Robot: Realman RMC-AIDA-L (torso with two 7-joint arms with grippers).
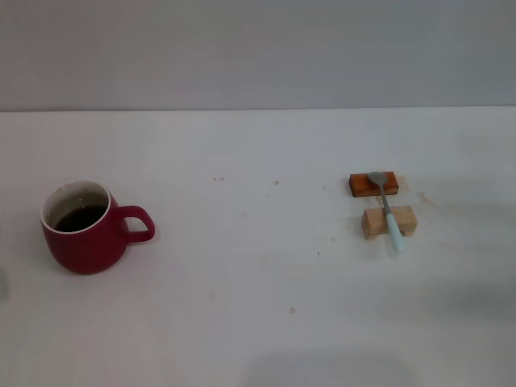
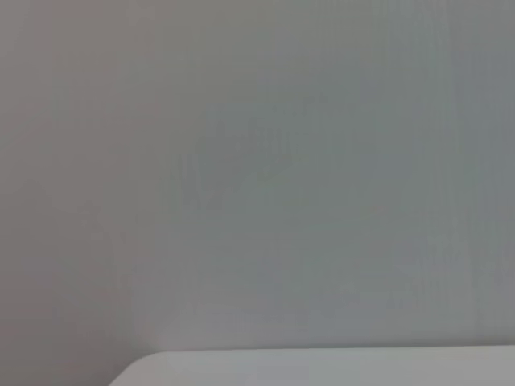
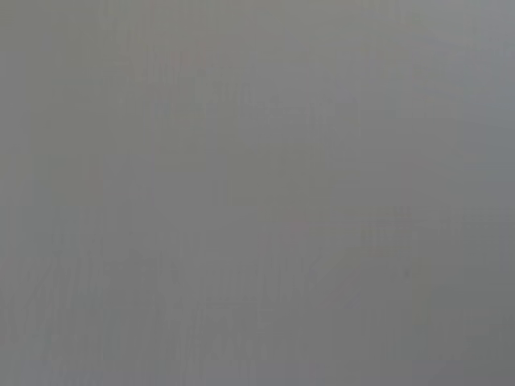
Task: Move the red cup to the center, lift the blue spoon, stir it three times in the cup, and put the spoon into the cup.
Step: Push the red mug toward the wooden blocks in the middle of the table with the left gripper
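On the white surface (image 1: 258,322), the red cup (image 1: 85,230) sits far left, uncentred; the blue spoon (image 1: 387,210) bridges 2 wooden blocks (image 1: 389,222) at right; neither gripper shows, so step 1 awaits: probably the left arm reaching the cup.

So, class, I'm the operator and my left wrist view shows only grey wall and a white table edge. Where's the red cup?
Observer: The red cup stands upright at the left of the table, with its handle pointing toward the middle.
Operator: And the blue spoon?
Observer: The blue spoon lies at the right, resting across an orange-brown block and a tan block.
Operator: Is any gripper near them?
Observer: No, neither gripper shows in the head view.
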